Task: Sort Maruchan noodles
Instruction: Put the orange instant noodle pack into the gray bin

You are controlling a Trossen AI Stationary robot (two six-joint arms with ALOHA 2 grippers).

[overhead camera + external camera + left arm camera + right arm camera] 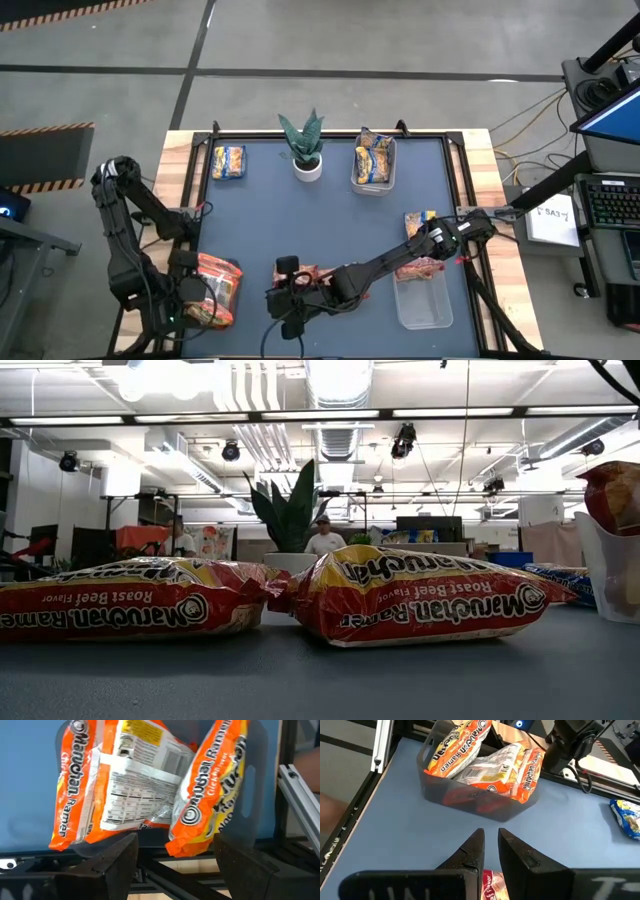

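Mostly crinkly glossy ramen packets [420, 595]

Roast Beef Flavor ramen packets [420, 595]: glossy, crinkled plastic film, printed red and yellow. Chicken ramen packets [210, 785]: shiny orange plastic wrap, creased. Bin [470, 800]: translucent, smooth plastic. Table top [300, 220]: matt blue-grey surface, smooth; edged with pale wood [175, 160] and dark metal framing [382, 745]. Right gripper [489, 851]: fingers of matt black plastic.
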